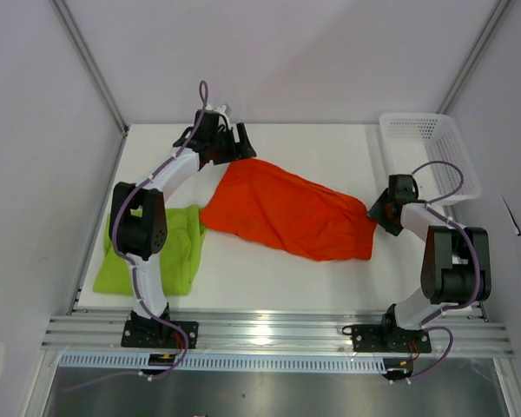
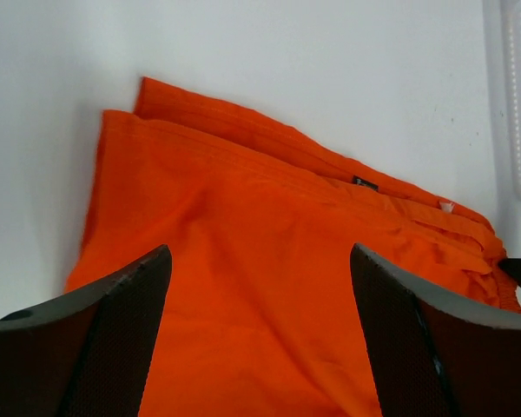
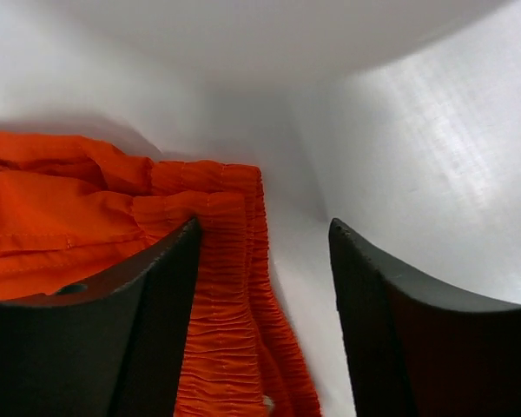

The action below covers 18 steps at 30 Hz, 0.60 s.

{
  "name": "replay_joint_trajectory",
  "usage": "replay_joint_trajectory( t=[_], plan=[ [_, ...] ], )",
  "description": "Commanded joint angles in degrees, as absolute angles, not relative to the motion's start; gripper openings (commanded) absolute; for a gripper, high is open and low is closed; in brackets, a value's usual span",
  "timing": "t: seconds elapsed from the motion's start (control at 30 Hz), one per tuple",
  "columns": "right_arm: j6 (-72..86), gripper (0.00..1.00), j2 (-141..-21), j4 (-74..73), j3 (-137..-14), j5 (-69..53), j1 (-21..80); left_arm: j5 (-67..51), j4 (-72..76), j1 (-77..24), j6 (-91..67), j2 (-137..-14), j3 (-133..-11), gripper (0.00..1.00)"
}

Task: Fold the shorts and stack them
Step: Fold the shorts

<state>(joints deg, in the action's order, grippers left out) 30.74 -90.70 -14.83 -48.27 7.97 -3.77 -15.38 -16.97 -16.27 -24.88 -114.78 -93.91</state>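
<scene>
1. The lime green shorts (image 1: 152, 252) lie crumpled at the near-left of the white surface (image 1: 269, 278). The left arm's elbow partly covers them. No hand touches them.
2. The orange-red shorts (image 1: 286, 213) lie spread in the middle of the surface, running from far-left to right. Their near-left corner lies just beside the green pair; whether the two touch cannot be told.
3. The right hand (image 3: 265, 224) sits low at the right end of the orange-red shorts. It is released, with the fingers (image 3: 148, 330) apart. The gathered elastic waistband (image 3: 221, 330) lies beneath and partly between them, and nothing is gripped.
4. The left hand (image 2: 260, 250) is at the far-left end of the orange-red shorts. It is released, with the jaws spread wide above the cloth. Two stitched edges of the cloth show beyond the fingertips.
5. A white mesh basket (image 1: 430, 156) stands at the far-right corner, beyond the right hand.
</scene>
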Motion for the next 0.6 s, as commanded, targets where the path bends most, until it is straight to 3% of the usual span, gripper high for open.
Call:
replay_joint_trajectory(
  t=[0.0,0.03,0.07,0.17,0.57],
  plan=[
    [30.0,0.64,-91.6,-19.9,-49.7,7.7,-0.2,-14.1,-17.1,-16.4,-22.2,-108.5,-92.3,0.85],
    [30.1,0.7,-90.5,-20.3,-49.7,8.1,-0.2,-14.2,-17.1,-16.6,-22.1,-107.6,-92.0,0.85],
    [30.5,0.88,-89.7,-20.8,-49.7,9.0,-0.2,-14.2,-17.2,-16.7,-22.1,-107.1,-91.8,0.85],
    [30.3,0.97,-86.8,-21.5,-49.4,9.2,-0.3,-13.6,-18.1,-17.2,-21.5,-105.7,-91.7,0.85],
    [27.4,1.0,-77.9,-20.2,-47.5,-3.4,4.0,-11.3,-20.4,-20.9,-20.2,-103.8,-92.5,0.85]
  ],
)
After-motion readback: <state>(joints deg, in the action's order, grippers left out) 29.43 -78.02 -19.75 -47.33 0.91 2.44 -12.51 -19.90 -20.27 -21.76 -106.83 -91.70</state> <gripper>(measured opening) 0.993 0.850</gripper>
